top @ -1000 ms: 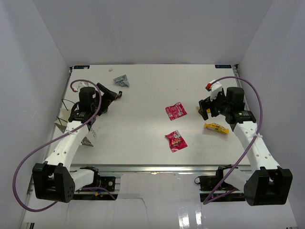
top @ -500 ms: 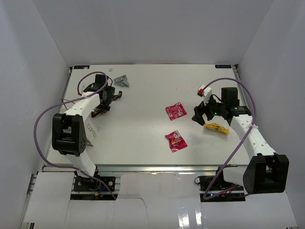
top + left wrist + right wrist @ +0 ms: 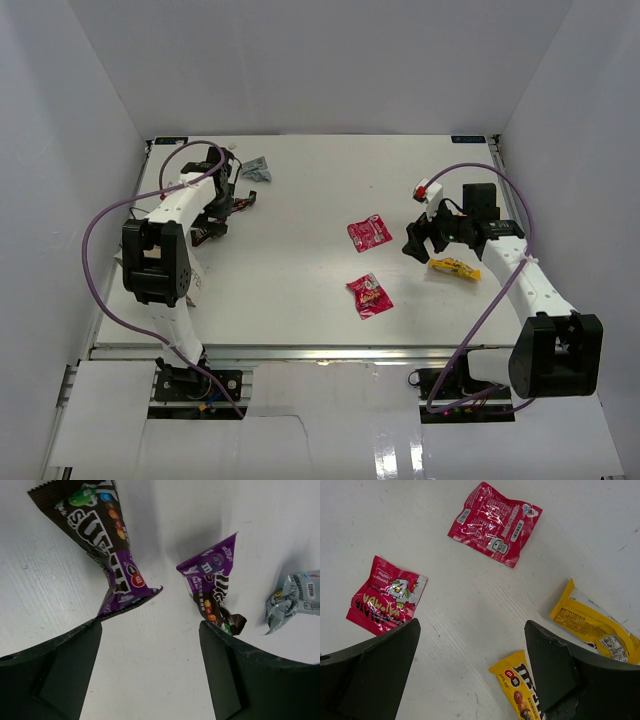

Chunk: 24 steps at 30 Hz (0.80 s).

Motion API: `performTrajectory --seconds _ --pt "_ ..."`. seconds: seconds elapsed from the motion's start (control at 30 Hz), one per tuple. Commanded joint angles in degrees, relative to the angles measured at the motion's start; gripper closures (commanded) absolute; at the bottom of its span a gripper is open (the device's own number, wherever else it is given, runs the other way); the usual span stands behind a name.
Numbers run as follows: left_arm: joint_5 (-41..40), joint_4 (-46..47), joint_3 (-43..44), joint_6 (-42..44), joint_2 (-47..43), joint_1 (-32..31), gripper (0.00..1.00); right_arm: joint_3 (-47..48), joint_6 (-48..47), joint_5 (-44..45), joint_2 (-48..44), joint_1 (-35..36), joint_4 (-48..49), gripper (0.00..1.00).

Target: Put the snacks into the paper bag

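Note:
My left gripper [image 3: 226, 203] is open and empty at the far left of the table. In the left wrist view it [image 3: 150, 626] hovers over bare table between two purple M&M's packets, one [image 3: 107, 545] on the left and one [image 3: 212, 587] on the right. A silver packet [image 3: 295, 600] lies further right. My right gripper [image 3: 421, 240] is open and empty. It [image 3: 472, 624] is above two red packets [image 3: 495, 522] [image 3: 387, 595] and two yellow packets [image 3: 525, 690] [image 3: 595, 625]. The paper bag [image 3: 193, 283] stands at the left edge, mostly hidden behind my left arm.
White walls close in the table on the left, back and right. The silver packet [image 3: 256, 168] lies near the back edge. The two red packets [image 3: 369, 232] [image 3: 369, 295] lie mid-table, a yellow one [image 3: 453, 267] to their right. A purple cable loops over each arm.
My left arm has swung up over the paper bag and its gripper has come down closer to the table. My right gripper has moved left toward the red packets. No snack has moved.

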Motion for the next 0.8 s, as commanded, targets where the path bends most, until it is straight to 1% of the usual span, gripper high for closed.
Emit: performTrajectory --seconds 0.0,0.17,0.2,0.37,0.47,0.5,0.53,0.63,0.67,0.77 --pt "-3.2 -5.3 1.0 -2.0 -1.2 0.3 0.1 0.8 0.2 -1.2 0.5 -0.2 1.6 0.09" --pt "-0.1 -4.9 0.8 -1.1 2.0 2.4 0.07 1.1 0.4 -1.2 1.0 -0.2 1.9 0.09" --pt "1.2 -4.4 1.3 0.4 2.7 3.0 0.06 1.1 0.4 -1.1 1.0 -0.2 1.8 0.09" --pt "2.5 -0.1 3.1 6.1 5.8 5.3 0.07 0.3 0.4 -1.0 0.6 -0.2 1.9 0.09" --pt "3.3 1.4 4.4 9.1 7.6 6.4 0.16 -0.6 0.6 -0.9 0.2 -0.2 1.9 0.09" --pt "3.5 1.5 4.5 9.7 7.9 6.7 0.21 -0.8 0.7 -0.8 -0.1 -0.3 1.9 0.09" --pt "3.6 1.7 4.5 10.4 8.1 6.9 0.29 -1.0 0.7 -0.6 -0.2 -0.3 1.9 0.09" --pt "3.7 2.4 3.7 11.3 7.3 6.9 0.37 -1.7 0.8 -0.5 -0.6 -0.5 1.9 0.09" --pt "4.3 2.8 2.9 12.0 7.0 6.9 0.46 -1.7 0.7 -0.5 -0.6 -0.6 1.9 0.09" --pt "5.9 4.8 2.1 14.6 5.6 6.9 0.62 -1.8 0.7 -0.5 -0.6 -0.6 2.0 0.09"
